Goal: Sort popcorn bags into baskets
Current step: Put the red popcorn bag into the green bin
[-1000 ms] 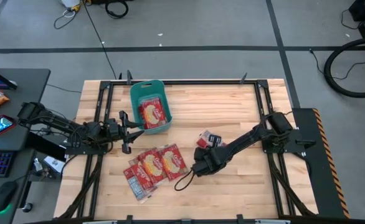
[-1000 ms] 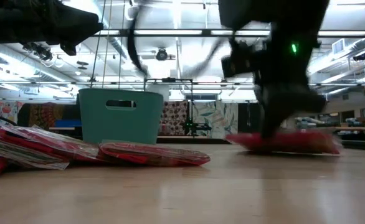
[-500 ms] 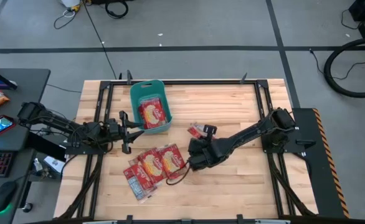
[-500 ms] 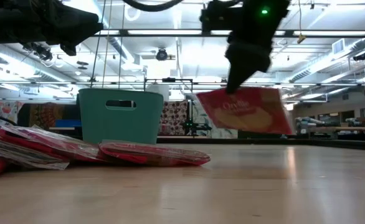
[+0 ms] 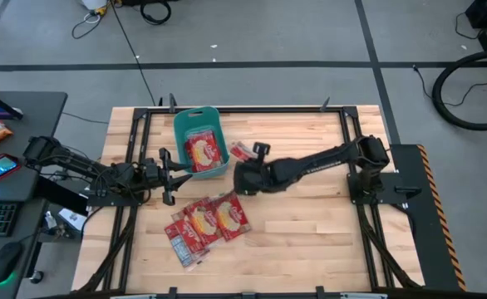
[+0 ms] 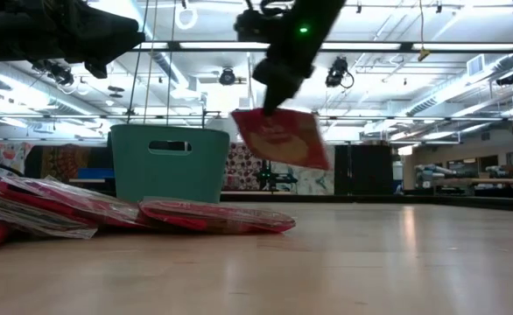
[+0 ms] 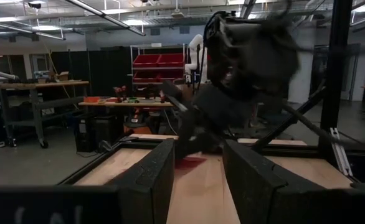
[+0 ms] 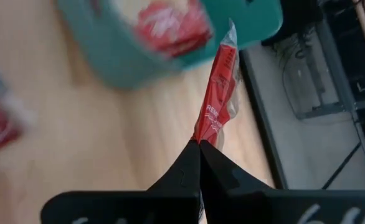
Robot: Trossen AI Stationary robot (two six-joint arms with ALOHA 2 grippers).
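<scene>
One teal basket point(image 5: 199, 142) stands on the wooden surface point(image 5: 310, 224), its long axis running toward the far edge, with at least one red popcorn packet point(image 5: 204, 150) lying flat inside. Beside the basket's near end lies a loose pile point(image 5: 206, 223) of about four overlapping red packets with yellow centres and pale edges. The right pincer point(image 5: 254, 155), just beside the basket's right wall, is clamped on one more packet point(image 6: 280, 138), which hangs tilted in the air. The left pincer point(image 5: 170, 171) waits at the basket's near-left corner, fingers point(image 7: 148, 180) parted and empty.
</scene>
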